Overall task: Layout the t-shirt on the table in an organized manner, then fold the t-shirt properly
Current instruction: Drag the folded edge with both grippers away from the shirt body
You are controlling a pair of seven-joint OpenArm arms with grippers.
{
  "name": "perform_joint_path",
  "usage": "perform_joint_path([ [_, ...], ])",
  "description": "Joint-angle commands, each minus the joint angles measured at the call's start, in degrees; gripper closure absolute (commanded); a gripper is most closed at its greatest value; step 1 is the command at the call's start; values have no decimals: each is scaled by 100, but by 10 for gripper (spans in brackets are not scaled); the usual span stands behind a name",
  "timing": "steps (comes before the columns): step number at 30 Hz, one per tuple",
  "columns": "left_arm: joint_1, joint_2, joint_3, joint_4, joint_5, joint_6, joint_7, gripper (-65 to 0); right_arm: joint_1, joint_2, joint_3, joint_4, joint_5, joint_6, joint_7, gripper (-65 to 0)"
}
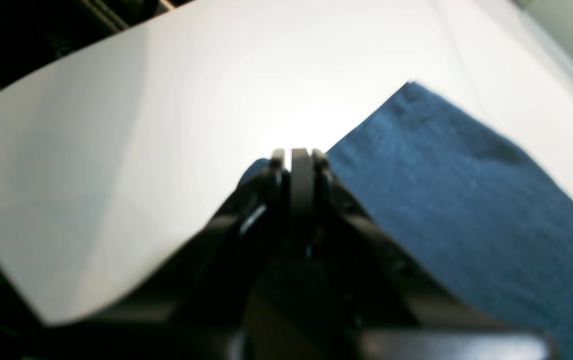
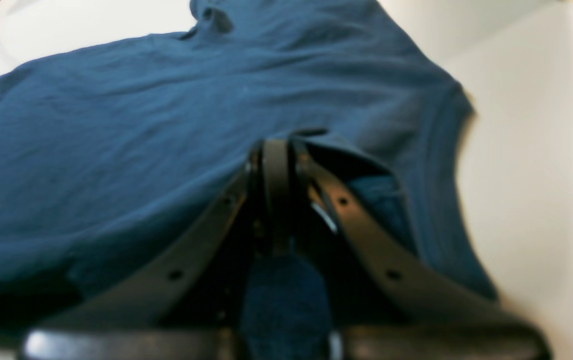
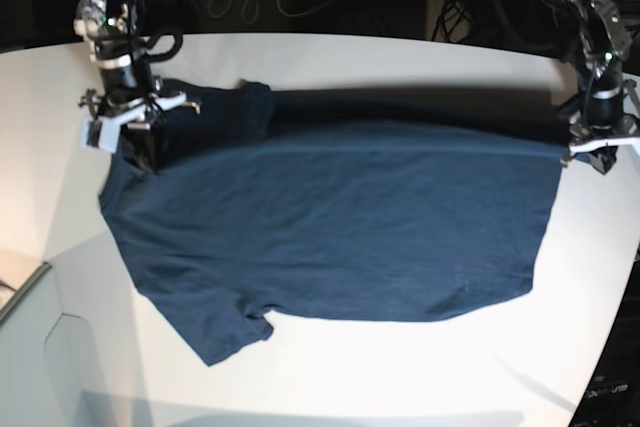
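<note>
A: How far along, going by the base view?

B: Early, as a judgement. Shirt [image 3: 350,227] across the middle of the tabletop [image 3: 380,387], mostly spread, but no finished fold visible. One edge raised and stretched from about 9 o'clock to 3 o'clock.

A: Held how?

B: Pinched at both ends. Right end effector [image 3: 150,162] at 9 o'clock, pressed together on shirt cloth. Left end effector [image 3: 598,162] at 3 o'clock, likewise closed on the shirt, with a small peak of cloth beside the tips in the left wrist view.

A: Anything untidy?

B: Yes: a bunched part near 10 o'clock, just beside the right end effector, and a flap [image 3: 215,332] poking out at 7 o'clock. Probably a sleeve, though hard to be sure from so dark a cloth.

A: So, left to do?

B: Most of the job, by the look of the cloth. Bring the raised edge to rest, smooth the bunching, then make the folds and square up the outline. Impossible to tell from here whether for laying out or for a first fold, that lift.

A: And the count?

B: One shirt, one tabletop, two end effectors. One flap at 7 o'clock. No second garment in any view.
</note>
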Motion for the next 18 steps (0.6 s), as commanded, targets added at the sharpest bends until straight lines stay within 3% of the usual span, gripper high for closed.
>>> perform_joint_path([
  [1, -137, -208, 99, -5, -5, -38, -138, -1, 118, 74, 19, 75, 42, 26, 51, 0],
  [6, -603, -551, 592, -524, -5, -38, -155, -1, 689, 171, 19, -285, 42, 26, -177, 0],
  [18, -1210, -630, 636, -1508, -5, -38, -155, -1, 1366, 321, 10, -1279, 42, 26, -177, 0],
])
